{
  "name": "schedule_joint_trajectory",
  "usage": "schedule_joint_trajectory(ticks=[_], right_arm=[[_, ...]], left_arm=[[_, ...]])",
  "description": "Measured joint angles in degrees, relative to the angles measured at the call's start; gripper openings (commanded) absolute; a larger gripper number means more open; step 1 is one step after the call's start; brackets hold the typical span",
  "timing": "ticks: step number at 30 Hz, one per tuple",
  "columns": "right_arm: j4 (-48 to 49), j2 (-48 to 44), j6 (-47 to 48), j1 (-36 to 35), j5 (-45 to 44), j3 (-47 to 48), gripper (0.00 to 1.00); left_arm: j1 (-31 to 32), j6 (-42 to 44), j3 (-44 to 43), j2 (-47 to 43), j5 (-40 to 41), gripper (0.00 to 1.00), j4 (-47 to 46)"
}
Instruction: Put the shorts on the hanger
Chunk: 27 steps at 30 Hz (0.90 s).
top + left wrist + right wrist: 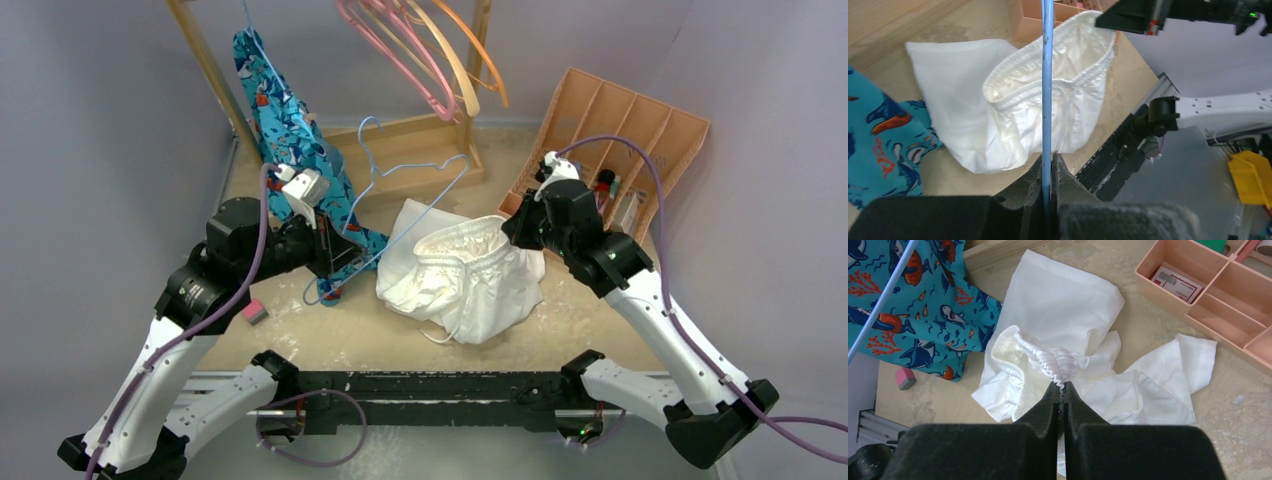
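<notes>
Two hands were engaged: the thin light-blue wire hanger was pinched in the left hand, while the plain white soft-fabric shorts, slumped on the table, were lifted by the waistband, clamped in the right hand, seemingly so the hanger could be threaded in.

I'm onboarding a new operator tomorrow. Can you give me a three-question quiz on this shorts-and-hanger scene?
1. True or false: the left gripper is shut on the hanger.
2. Which part of the shorts does the right gripper pinch? A) a leg hem B) the waistband C) the drawstring
3. Fill in: the blue shark-print garment lies on the robot's ___ side of the shorts.

Key: 1 true; 2 B; 3 left.
</notes>
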State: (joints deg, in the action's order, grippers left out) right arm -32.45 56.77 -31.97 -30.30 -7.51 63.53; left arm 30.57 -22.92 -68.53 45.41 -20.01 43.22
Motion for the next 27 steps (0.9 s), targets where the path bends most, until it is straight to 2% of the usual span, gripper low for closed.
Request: schedule_joint_trajectory(ticks=[6, 12, 18, 24, 27], right_arm=[[0.6, 1.3, 0.0, 0.0, -0.2, 0.7, 0.0], [0.1, 2.2, 0.1, 0.1, -2.1, 3.3, 0.0], [-1.7, 2.7, 0.4, 0.1, -3.9, 6.3, 0.0], [-2.4, 2.8, 1.2, 0.1, -5.2, 8.8, 0.0], [-2.6, 2.4, 1.7, 0.1, -5.2, 8.9, 0.0]], left_arm=[[0.0, 0.2, 1.6, -0.5, -9.9, 0.0, -3.3], [0.0, 3.3, 1.7, -0.6, -13.3, 0.0, -3.1], [0.0, 12.5, 2.1, -1.2, -12.9, 0.0, -1.5], [0.0, 24.8, 4.6, -0.7, -17.6, 0.0, -0.9], [0.0, 28.2, 5.7, 0.5, -18.6, 0.0, -0.7]])
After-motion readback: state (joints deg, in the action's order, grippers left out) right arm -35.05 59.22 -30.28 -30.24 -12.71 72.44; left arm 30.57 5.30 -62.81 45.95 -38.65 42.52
